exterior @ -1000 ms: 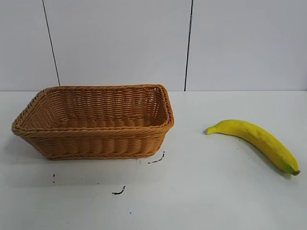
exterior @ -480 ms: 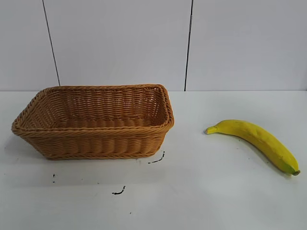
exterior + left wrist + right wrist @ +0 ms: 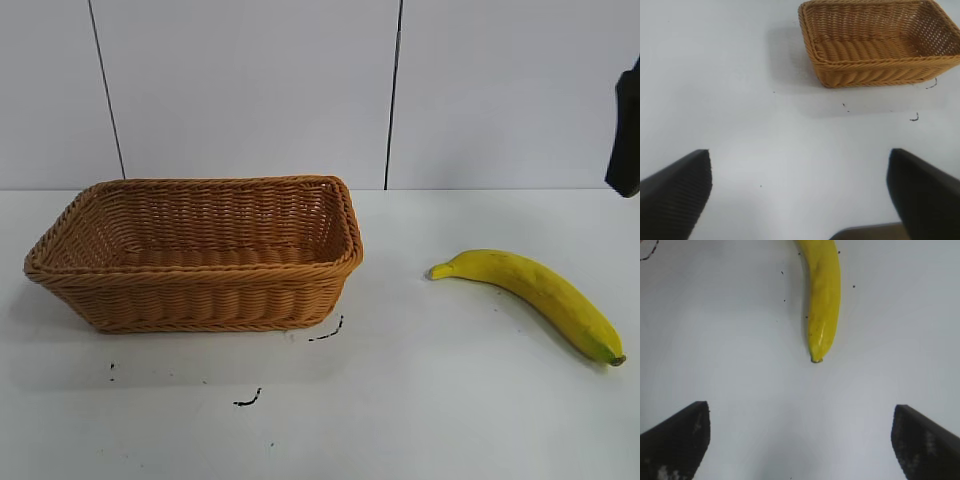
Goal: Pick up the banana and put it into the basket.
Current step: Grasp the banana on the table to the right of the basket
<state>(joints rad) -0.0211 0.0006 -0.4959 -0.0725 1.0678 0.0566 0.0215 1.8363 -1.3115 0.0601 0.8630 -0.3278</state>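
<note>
White tabletop carries all items, with small black marks toward 7 o'clock nearest the exterior camera. Banana lies flat at 4 o'clock, stem tip pointing toward the basket, dark end toward the tabletop's right edge, well apart from the basket. Basket sits at 9 o'clock, upright, interior holding nothing. Right gripper hangs above the tabletop with its fingers spread wide and holding nothing; the banana's dark end lies just beyond the gap between them, untouched. A dark part of the right arm shows at 3 o'clock, above the banana. Left gripper sits back from the basket, fingers wide apart, holding nothing. Pale wall panels close the far side
</note>
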